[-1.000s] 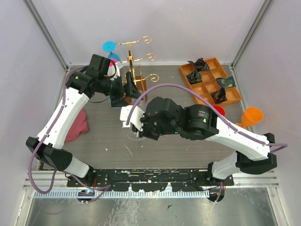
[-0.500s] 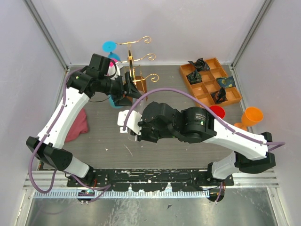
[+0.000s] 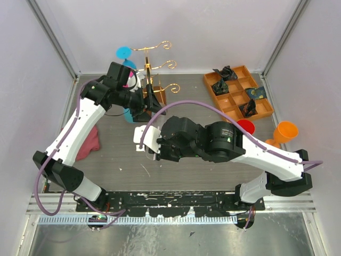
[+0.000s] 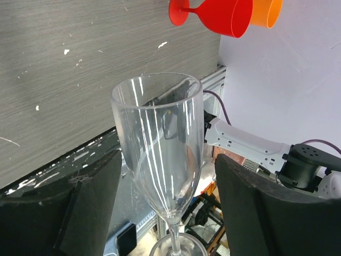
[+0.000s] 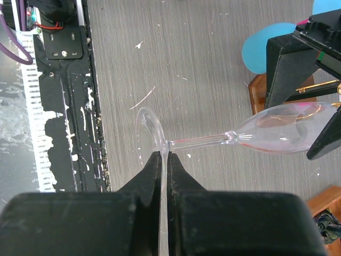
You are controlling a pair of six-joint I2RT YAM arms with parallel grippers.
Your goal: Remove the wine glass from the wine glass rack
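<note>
A clear wine glass (image 4: 160, 144) lies on its side above the table, off the gold wire rack (image 3: 155, 60) at the back. My right gripper (image 5: 165, 157) is shut on the glass's foot, with the stem and bowl (image 5: 282, 128) pointing away from it. My left gripper (image 4: 169, 160) has its jaws on either side of the bowl. From the right wrist view, both left fingers (image 5: 290, 66) stand around the bowl, not yet closed on it. In the top view the left gripper (image 3: 146, 104) sits just in front of the rack's wooden base (image 3: 160, 95), and the right gripper (image 3: 154, 152) is nearer the arms.
A blue glass (image 3: 123, 52) hangs on the rack's left side. An orange-brown compartmented tray (image 3: 237, 72) stands at the back right. A red glass (image 3: 246, 126) and an orange glass (image 3: 286, 130) are at the right. A dark red cloth (image 3: 88, 144) lies left.
My left gripper's jaws have narrowed slightly from wide open around the glass bowl, and that arm has shifted slightly right. The right gripper moved a little left, still holding the foot.
</note>
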